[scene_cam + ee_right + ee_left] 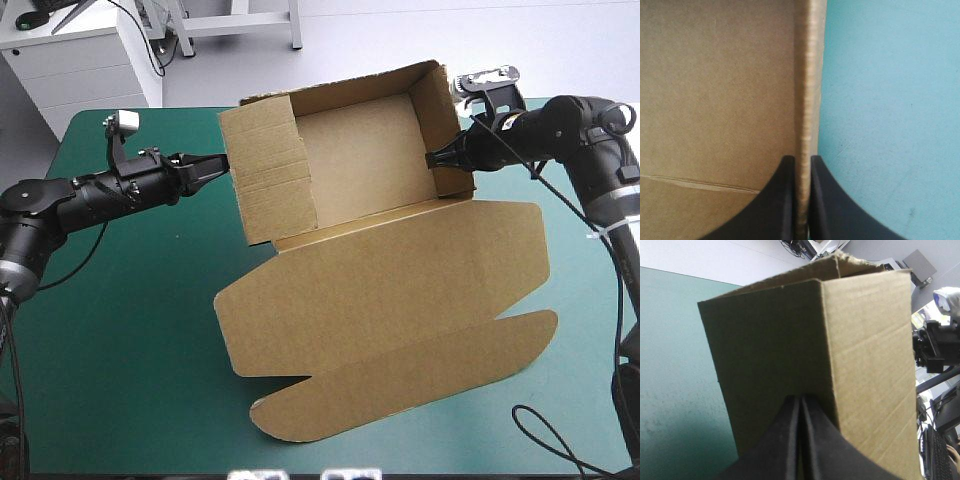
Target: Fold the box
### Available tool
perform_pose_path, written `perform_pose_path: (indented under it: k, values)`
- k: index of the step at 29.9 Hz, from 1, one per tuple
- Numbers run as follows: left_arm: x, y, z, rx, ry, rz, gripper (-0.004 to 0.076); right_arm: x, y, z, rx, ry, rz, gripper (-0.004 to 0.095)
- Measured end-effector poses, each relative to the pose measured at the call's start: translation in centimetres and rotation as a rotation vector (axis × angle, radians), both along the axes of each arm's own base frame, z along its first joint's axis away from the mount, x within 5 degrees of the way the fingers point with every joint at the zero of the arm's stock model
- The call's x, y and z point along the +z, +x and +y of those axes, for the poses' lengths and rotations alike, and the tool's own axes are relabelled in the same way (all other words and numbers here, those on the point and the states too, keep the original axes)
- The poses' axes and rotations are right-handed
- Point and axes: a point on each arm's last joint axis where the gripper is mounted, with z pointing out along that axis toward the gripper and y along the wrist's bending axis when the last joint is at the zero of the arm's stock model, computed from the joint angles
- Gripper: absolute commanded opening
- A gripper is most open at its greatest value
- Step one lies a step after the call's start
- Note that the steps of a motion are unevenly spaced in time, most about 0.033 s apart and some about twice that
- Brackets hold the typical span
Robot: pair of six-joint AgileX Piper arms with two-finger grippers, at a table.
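Observation:
The brown box (360,150) stands as an open tray at the table's back, its lid (400,280) lying flat toward the front with a long flap (400,385) at its end. My left gripper (222,165) is shut, its tip against the outer face of the tray's left wall (865,340). In the left wrist view the gripper (800,399) forms one arch against that wall. My right gripper (432,160) is shut on the tray's right wall. The right wrist view shows the gripper (801,159) with the wall's edge (807,75) between its fingers.
Teal-green cover (120,330) shows left of the lid and along the right edge (580,330). The lid's flap reaches close to the table's front edge. A white cabinet (80,60) stands beyond the table's back left corner.

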Motion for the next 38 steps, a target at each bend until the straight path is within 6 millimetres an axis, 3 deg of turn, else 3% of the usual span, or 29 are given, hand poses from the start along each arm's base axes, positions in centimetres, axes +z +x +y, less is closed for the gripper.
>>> perform_pose_path:
  k: [8, 11, 15, 18, 25, 38]
  values:
    - [0.0, -0.4, -0.2, -0.038, -0.011, 0.02, 0.0012, -0.1, 0.1, 0.0, -0.002, 0.001, 0.004, -0.0011]
    - [-0.1, -0.4, -0.2, -0.046, 0.011, 0.024, 0.0114, -0.1, 0.1, 0.0, -0.002, 0.0, 0.004, -0.0011]
    - [-0.3, -0.6, -0.3, -0.065, 0.028, 0.029, 0.0336, -0.1, 0.1, 0.0, 0.0, -0.001, 0.008, -0.0012]
    - [-0.2, -0.8, -0.4, -0.086, 0.019, 0.032, 0.0426, -0.2, 0.0, 0.0, 0.001, -0.002, 0.011, -0.0012]
    - [0.6, -1.0, -0.7, -0.122, -0.084, 0.024, 0.0433, -0.3, -0.1, 0.0, 0.004, -0.012, 0.024, -0.0012]
    - [0.2, -1.1, -1.0, -0.124, -0.055, 0.059, 0.0432, -0.4, -0.2, -0.1, 0.002, -0.023, 0.042, -0.0011]
